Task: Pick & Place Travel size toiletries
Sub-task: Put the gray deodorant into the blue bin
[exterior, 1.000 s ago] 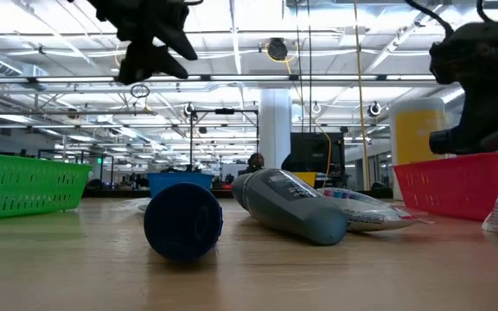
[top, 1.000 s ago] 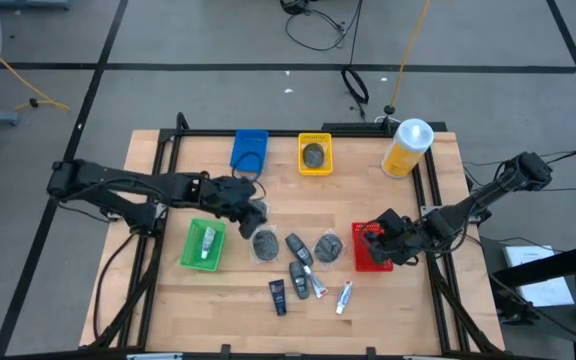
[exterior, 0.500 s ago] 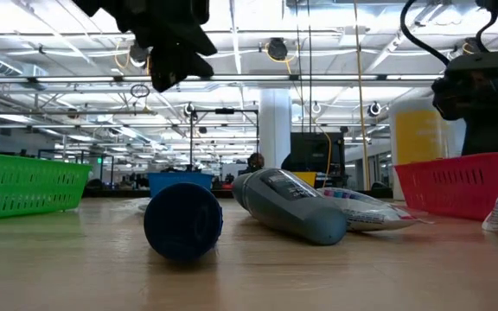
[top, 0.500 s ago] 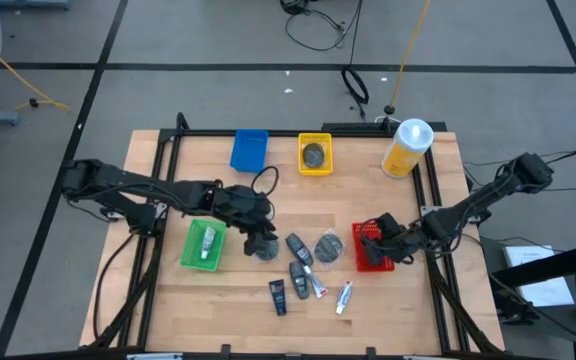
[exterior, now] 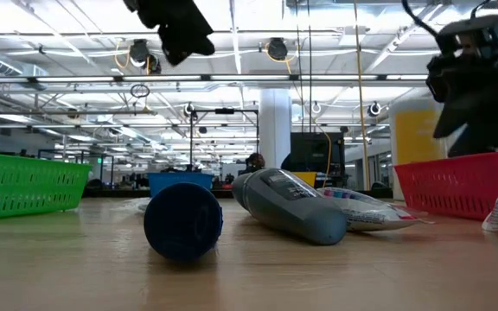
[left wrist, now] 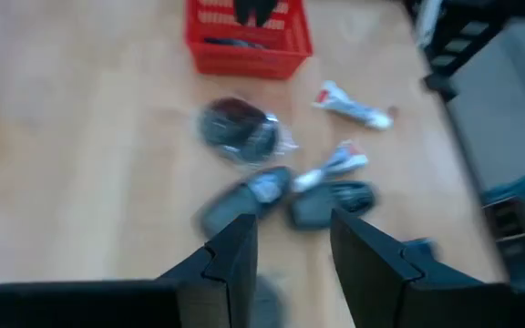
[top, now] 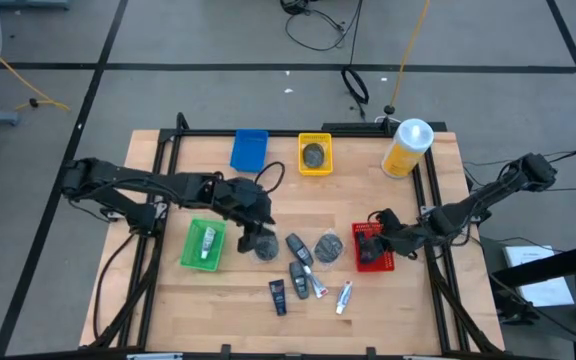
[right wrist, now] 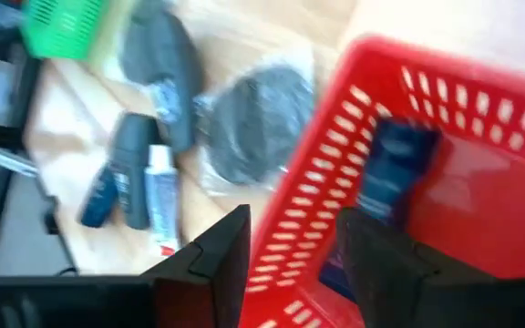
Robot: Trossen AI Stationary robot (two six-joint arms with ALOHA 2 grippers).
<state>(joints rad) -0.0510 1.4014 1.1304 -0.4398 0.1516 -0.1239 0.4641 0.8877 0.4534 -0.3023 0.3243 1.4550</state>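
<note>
Several toiletries lie on the wooden table: grey discs [top: 265, 248] [top: 328, 246], dark grey-blue bottles [top: 299, 248] [top: 277, 296] and white tubes [top: 344, 296]. My left gripper [top: 258, 236] [left wrist: 294, 246] hangs open above the left disc, touching nothing. My right gripper [top: 379, 226] [right wrist: 294, 255] is open above the red tray [top: 366, 262], with a dark blue bottle [right wrist: 388, 173] lying on the tray floor below it. In the low view one bottle [exterior: 182, 220] lies end-on and another [exterior: 288, 207] lies on its side.
A green tray [top: 193, 258] holding a white tube [top: 208, 240] sits left of the pile. A blue tray [top: 249, 149] and a yellow tray [top: 315, 166] with a disc stand farther back. The big yellow bottle [top: 407, 147] is at the far right corner.
My left gripper has shifted a little toward the near edge above the left grey disc. My right gripper has shifted a little to the left above the red tray. The toiletries on the table have not moved.
</note>
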